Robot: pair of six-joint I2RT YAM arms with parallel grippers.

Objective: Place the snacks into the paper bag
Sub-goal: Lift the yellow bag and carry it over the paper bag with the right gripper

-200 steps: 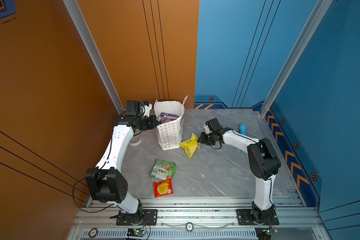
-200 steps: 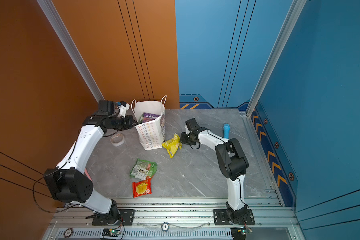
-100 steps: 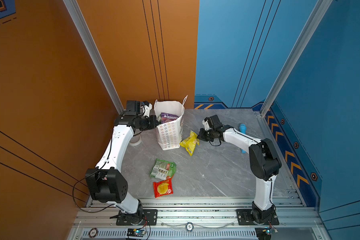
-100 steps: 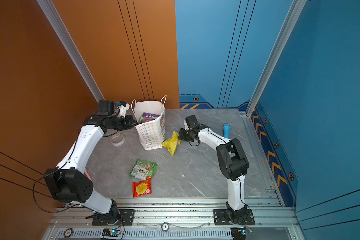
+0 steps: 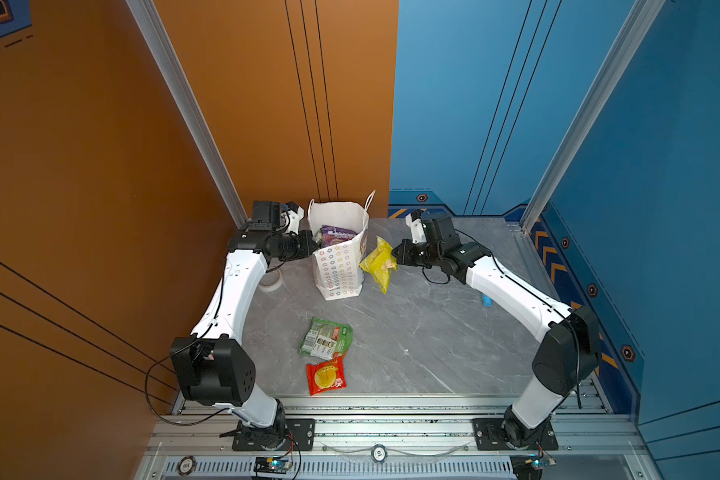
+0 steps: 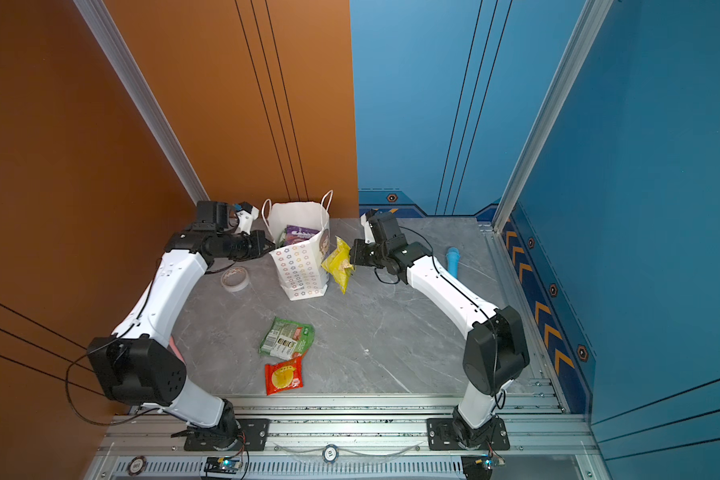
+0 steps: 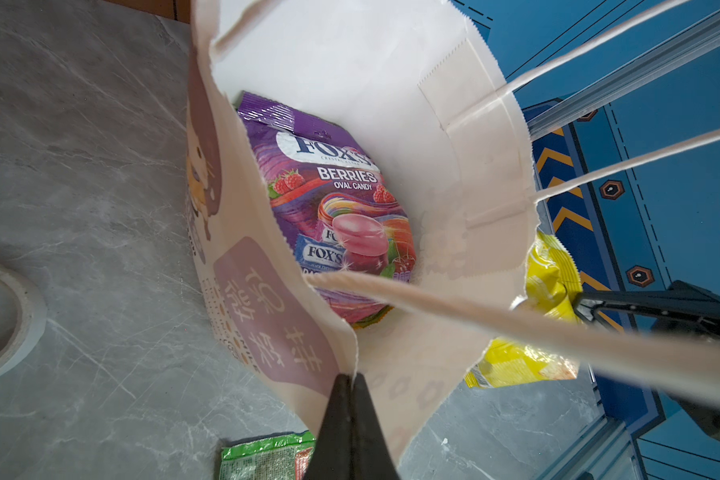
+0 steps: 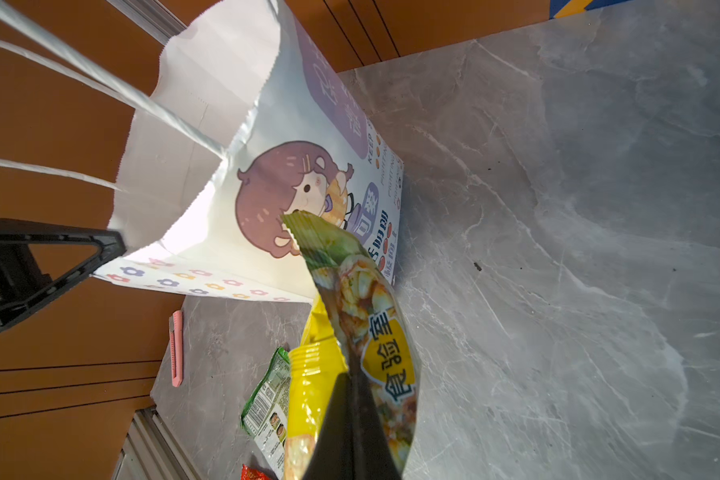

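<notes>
Right wrist view: right end effector pinches the yellow pouch beside the paper bag, left end effector pinching its rim.

Reads as matt white paper on the paper bag, rim cut in fine teeth, handles of twisted white cord. Glossy, crinkled plastic film on the purple packet, yellow pouch, green pouch and red pouch. Smooth grey marble-look table with faint sheen; bare silvery metal on the front rail.
</notes>
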